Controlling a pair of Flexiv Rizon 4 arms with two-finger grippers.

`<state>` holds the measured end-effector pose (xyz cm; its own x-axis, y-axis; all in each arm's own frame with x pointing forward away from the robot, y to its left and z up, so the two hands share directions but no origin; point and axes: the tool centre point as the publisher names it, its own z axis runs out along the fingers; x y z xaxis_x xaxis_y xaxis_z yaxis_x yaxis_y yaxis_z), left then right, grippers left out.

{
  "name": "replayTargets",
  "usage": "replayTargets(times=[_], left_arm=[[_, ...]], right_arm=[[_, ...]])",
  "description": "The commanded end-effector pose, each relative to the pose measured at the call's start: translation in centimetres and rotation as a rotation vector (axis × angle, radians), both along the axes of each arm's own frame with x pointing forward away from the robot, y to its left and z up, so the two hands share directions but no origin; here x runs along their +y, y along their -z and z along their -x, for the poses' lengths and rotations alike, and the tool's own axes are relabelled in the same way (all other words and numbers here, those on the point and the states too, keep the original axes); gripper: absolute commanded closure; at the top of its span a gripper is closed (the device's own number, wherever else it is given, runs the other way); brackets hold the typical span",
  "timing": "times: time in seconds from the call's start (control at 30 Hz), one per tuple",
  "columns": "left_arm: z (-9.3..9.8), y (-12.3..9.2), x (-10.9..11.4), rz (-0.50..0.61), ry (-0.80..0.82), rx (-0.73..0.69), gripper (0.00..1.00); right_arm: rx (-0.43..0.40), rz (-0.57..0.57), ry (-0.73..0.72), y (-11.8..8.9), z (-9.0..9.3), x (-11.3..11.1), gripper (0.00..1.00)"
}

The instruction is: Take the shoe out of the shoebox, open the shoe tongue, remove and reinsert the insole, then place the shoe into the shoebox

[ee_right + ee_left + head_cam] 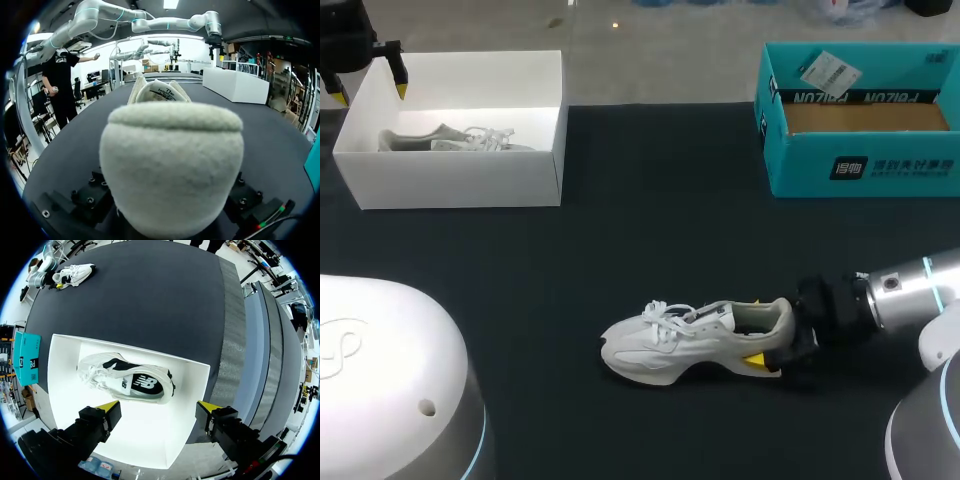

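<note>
White shoe (670, 345) on the worktop (620, 250), well apart from the white box (460, 180). My right jaws pinch its heel; left jaws hang spread above that box. Probably light, soft; heel grips best.

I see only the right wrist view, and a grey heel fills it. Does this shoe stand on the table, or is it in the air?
Observer: The shoe rests on the black table, toe toward the robot's left, the right gripper at its heel.
Operator: Are the left fingers open?
Observer: Yes, the left gripper hangs open over the white box.
Operator: Is that box empty?
Observer: No, a second shoe sits upright in it.
</note>
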<state>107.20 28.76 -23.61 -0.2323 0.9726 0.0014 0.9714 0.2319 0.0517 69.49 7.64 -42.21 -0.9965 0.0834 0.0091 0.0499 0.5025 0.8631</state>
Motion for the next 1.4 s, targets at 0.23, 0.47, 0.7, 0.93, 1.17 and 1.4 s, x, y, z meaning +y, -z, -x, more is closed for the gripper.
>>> replayTargets(times=[0.23,0.47,0.7,0.93,1.17,1.4], left_arm=[[0.1,-0.9,-1.3,0.012,-0.061,-0.006,0.0],[2.8,-1.6,-5.7,-0.032,-0.151,0.009,0.0],[6.2,-0.6,-10.5,-0.052,-0.202,-0.005,0.0],[9.4,0.6,-16.8,-0.008,-0.162,-0.036,0.0],[10.8,-0.4,-21.4,0.015,-0.354,-0.052,0.0],[11.3,-1.1,-23.8,-0.091,-0.671,-0.081,0.0]], right_arm=[[-0.001,0.004,0.002,1.0,-0.3,0.5,1.0],[-0.001,0.004,0.002,1.0,-0.3,0.5,1.0],[-0.001,0.004,0.002,1.0,-0.3,0.5,1.0],[-0.001,0.004,0.002,1.0,-0.3,0.5,1.0],[-0.001,0.004,0.002,1.0,-0.3,0.5,1.0],[-0.001,0.004,0.002,1.0,-0.3,0.5,1.0]])
